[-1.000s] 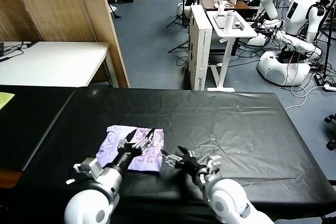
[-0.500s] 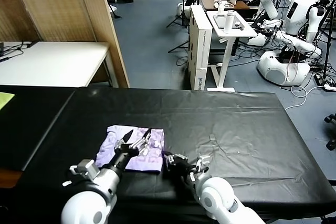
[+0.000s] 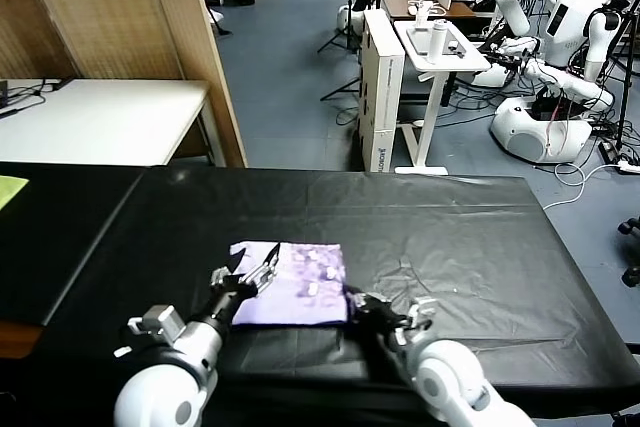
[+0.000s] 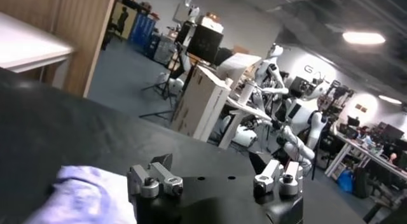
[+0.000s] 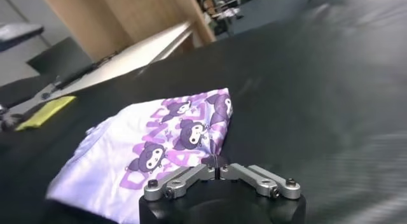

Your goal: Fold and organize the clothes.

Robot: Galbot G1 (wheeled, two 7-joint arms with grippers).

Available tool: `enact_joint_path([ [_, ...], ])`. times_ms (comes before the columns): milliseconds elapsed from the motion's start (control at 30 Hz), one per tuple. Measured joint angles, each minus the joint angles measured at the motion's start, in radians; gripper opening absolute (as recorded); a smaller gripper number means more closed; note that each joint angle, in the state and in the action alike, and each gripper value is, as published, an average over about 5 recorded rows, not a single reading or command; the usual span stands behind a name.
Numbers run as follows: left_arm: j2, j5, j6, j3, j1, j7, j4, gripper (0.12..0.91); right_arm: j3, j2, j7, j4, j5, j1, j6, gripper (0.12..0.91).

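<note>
With the T-shirt (image 3: 293, 296) lying folded on the black table (image 3: 470, 247) near its front edge, I'd keep the right gripper (image 3: 352, 300), jaws together pinching the shirt's right edge, low and slide slowly w/o bunching, left gripper (image 3: 243, 274) spread open over the opp. edge.

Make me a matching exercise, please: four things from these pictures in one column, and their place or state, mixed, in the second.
1 pale lavender folded T-shirt
2 yellow-green cloth
3 left gripper
4 right gripper

A fingers apart
B far left edge of head view
C shut on the T-shirt's right edge
D flat on black table cover

Pairs: 1-D, 2-B, 3-A, 4-C
</note>
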Motion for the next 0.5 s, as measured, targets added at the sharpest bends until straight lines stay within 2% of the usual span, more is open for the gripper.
enact_joint_path([
  [233, 0.003, 0.038, -0.031, 0.001, 0.002, 0.008, 0.023, 0.907, 0.106, -0.049, 0.001, 0.033, 0.029, -0.043, -0.017, 0.161],
  [333, 0.012, 0.080, -0.061, 0.002, 0.010, 0.003, 0.033, 0.907, 0.134, -0.056, 0.015, 0.055, 0.022, -0.056, -0.018, 0.284],
  [400, 0.020, 0.112, -0.086, 0.003, 0.015, -0.002, 0.041, 0.907, 0.150, -0.058, 0.022, 0.073, 0.003, -0.068, -0.012, 0.411],
  [500, 0.035, 0.135, -0.117, 0.005, 0.024, -0.007, 0.054, 0.907, 0.176, -0.058, 0.003, 0.104, -0.046, -0.092, 0.014, 0.601],
])
